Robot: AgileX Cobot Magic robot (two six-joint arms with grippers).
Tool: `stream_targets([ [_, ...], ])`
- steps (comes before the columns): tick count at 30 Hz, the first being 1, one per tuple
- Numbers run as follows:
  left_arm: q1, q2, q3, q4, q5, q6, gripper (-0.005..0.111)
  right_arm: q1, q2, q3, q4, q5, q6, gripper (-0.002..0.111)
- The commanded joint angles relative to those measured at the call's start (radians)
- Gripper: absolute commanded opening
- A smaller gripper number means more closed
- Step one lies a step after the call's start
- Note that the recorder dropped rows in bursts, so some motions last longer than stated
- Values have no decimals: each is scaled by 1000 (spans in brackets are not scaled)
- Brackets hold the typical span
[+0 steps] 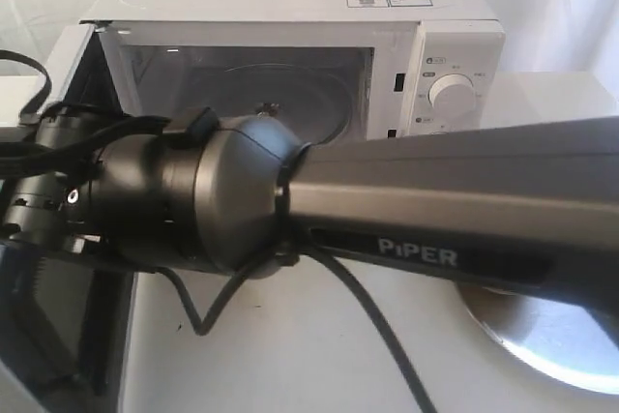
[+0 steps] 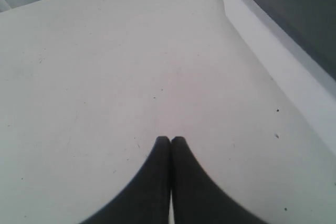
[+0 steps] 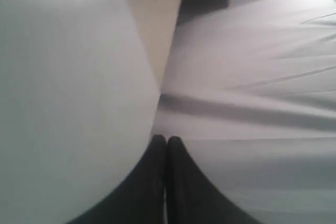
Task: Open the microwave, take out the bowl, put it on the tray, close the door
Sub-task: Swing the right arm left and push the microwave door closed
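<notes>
The white microwave (image 1: 455, 41) stands at the back with its door (image 1: 70, 60) swung open to the left. Only the clear glass turntable (image 1: 314, 94) shows inside. The bowl shows only as a thin sliver on the tray. A slice of the silver tray (image 1: 556, 340) peeks out at the lower right, under my right arm. That arm crosses the whole exterior view toward the door, hiding its own fingertips. My right gripper (image 3: 166, 141) is shut on nothing, beside a broad white surface. My left gripper (image 2: 170, 141) is shut and empty over the white tabletop, near the door's dark window (image 2: 299, 9).
The dark right arm (image 1: 435, 210) and its cables fill the middle of the exterior view and hide most of the table (image 1: 290, 365). Wrinkled white cloth (image 3: 262, 77) lies beyond the right gripper. A cream strip (image 3: 152, 14) shows there; I cannot tell what it is.
</notes>
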Motion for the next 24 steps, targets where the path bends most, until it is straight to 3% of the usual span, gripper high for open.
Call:
stream_targets([
  [1,0,-2,-2,-9,2,-4,0,-8,-64,-1,-15,296,-80,0],
  [4,0,-2,-2,-9,2,-4,0,-16,-108,-1,-101,504,-66,0],
  [7,0,-2,-2,-9,2,-4,0,-31,-133,-1,-280,693,84,0],
  [13,0,-2,-2,-9,2,-4,0,-101,-113,-1,-759,1037,835,0],
  [17,0,-2,-2,-9,2,-4,0,-180,-106,2,-832,1134,1156,0],
  [24,0,-2,-2,-9,2,-4,0,-312,-65,2,-831,1139,1179,0],
])
